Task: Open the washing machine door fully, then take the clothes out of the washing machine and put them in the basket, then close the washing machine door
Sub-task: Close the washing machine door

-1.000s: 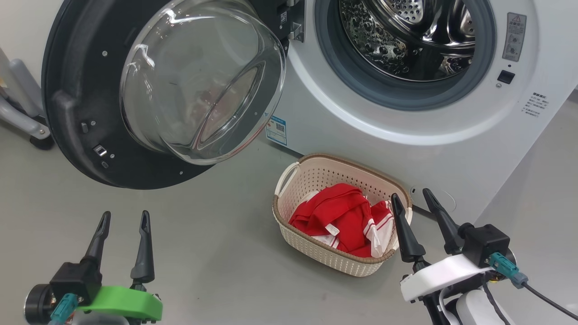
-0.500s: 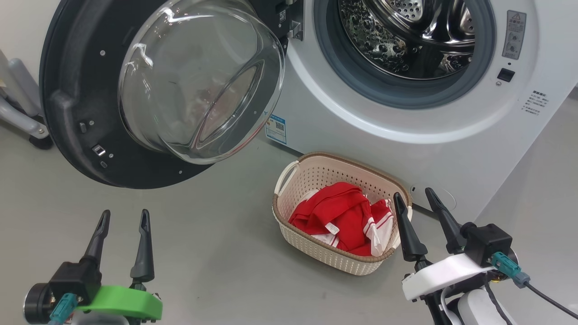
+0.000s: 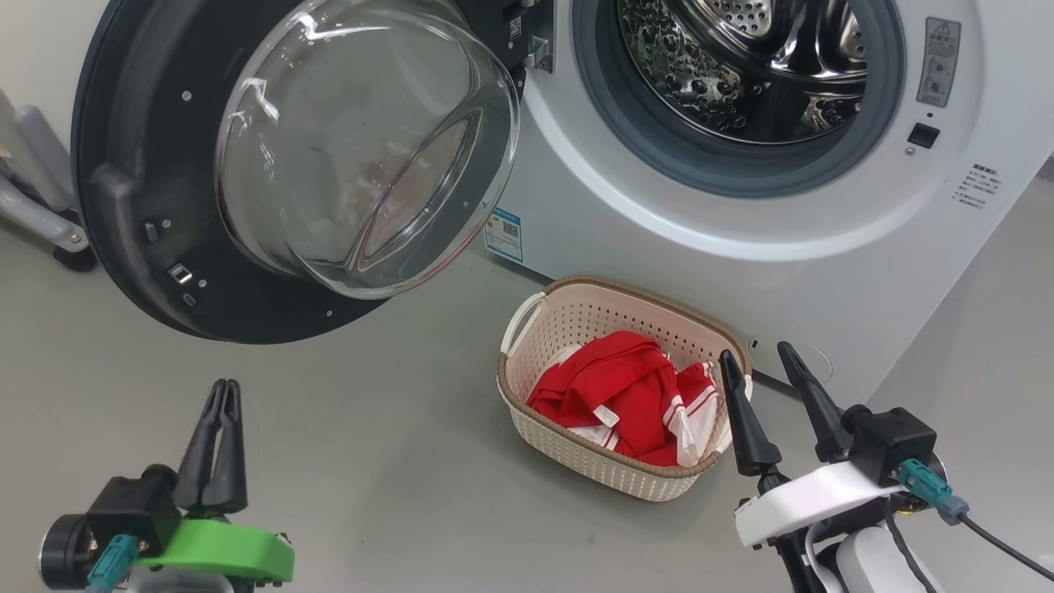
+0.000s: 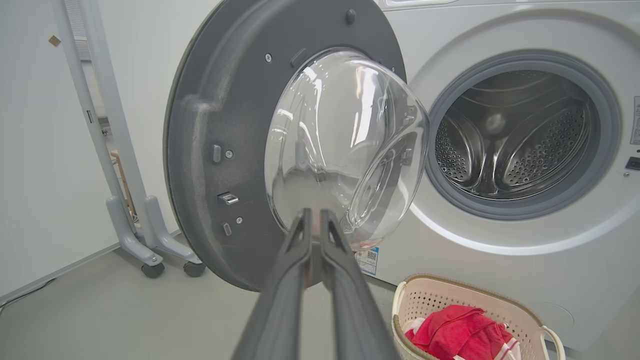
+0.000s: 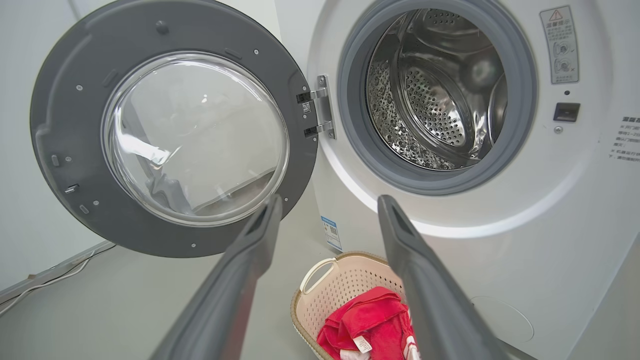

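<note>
The large round washing machine door, with its wide black rim and bulging clear glass bowl, stood swung wide open on the robot's left. It hung from a hinge beside the opening of the big white front-loading washing machine. The perforated steel drum looked empty as far as it could be seen. The bright red clothes with white stripe trim lay heaped in the small cream plastic basket, which sat on the grey floor just below the opening and close to the machine's front.

The left gripper hovered low over bare floor with its two dark fingers drawn together on nothing, pointing up at the door's inner face. The right gripper hung beside the basket's right end, fingers spread wide and empty.

Only the closing appeared to remain — and it turned on the door's free edge, where the latch sat far out to the left, away from the hinge. That edge lay ahead of and above the left gripper, the nearer arm by a clear margin. The swing would run rightward toward the opening, apparently above the basket, with open floor beneath. A wheeled grey frame stood behind the door's outer side.
</note>
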{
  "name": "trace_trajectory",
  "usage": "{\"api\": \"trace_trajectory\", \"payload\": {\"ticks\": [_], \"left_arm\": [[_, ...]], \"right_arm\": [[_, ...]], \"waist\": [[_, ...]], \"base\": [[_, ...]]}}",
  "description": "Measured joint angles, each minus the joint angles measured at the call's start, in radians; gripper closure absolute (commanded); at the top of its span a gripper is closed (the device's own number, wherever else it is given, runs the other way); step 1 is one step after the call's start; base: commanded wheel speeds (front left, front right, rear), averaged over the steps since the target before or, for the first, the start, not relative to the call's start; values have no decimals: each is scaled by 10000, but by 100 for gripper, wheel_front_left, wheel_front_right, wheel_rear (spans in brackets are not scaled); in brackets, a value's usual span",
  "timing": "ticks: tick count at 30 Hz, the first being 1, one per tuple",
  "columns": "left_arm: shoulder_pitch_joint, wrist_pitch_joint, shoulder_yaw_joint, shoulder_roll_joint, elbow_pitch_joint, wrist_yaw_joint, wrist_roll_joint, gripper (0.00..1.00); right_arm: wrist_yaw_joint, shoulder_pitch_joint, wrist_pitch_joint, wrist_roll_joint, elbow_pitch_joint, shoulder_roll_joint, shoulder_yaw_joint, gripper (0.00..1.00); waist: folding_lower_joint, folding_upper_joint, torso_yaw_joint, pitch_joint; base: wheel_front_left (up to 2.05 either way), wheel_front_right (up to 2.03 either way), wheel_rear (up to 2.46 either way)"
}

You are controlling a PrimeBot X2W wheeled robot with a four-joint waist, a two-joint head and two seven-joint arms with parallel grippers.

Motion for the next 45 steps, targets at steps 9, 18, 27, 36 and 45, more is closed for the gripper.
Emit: {"api": "trace_trajectory", "payload": {"ticks": [9, 18, 27, 36, 45], "left_arm": [[27, 0, 182, -4, -226, -6, 2, 100], [9, 0, 727, 92, -788, -6, -2, 100], [-768, -2, 1521, 805, -1599, -84, -31, 100], [-2386, -58, 3315, 2186, -1720, -82, -700, 100], [-3732, 378, 4938, 3243, -788, 23, -1733, 100]], "right_arm": [[0, -20, 0, 0, -12, 12, 31, 0], [0, -203, 0, -48, -81, -44, 142, 0], [0, -593, 0, -245, -100, -318, 326, 0], [0, -1007, 0, -374, -96, -746, 401, 0], [0, -1299, 0, -393, -69, -872, 694, 0]], "waist": [[0, 0, -45, 110], [0, 0, -180, 618], [1, 0, -321, 1415], [1, 0, -546, 2256], [1, 0, -854, 2666]], "base": [[0, 0, 0], [0, 0, 0], [0, 0, 0], [0, 0, 0], [0, 0, 0]]}}
